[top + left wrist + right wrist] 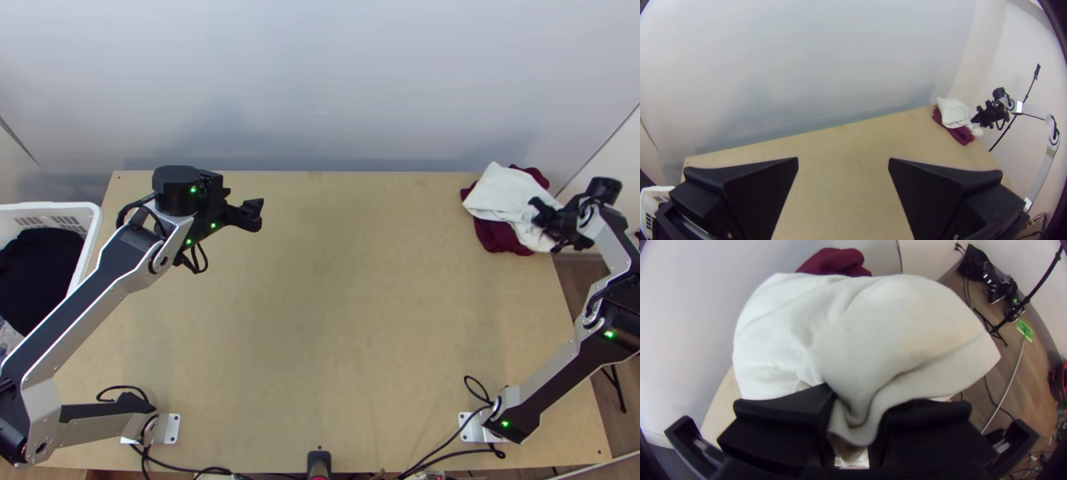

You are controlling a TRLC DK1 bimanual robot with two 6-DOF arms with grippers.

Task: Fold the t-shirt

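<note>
At the table's far right corner a white cloth [504, 196] lies folded or bunched on a dark red cloth [498, 237]. My right gripper [544, 220] is at the white cloth's near right side; in the right wrist view, my right gripper [855, 431] has a bunched part of the white cloth [889, 329] pinched between its fingers. Above the table's far left part stands my left gripper [254, 214], far from both cloths. In the left wrist view, my left gripper [843, 164] is wide open with nothing between its fingers.
A white basket [94, 228] with dark cloth [40, 268] inside stands beyond the table's left edge. Bare wooden table [344, 320] stretches between the arms. Cables [448, 456] run along the near edge. A wall rises behind the far edge.
</note>
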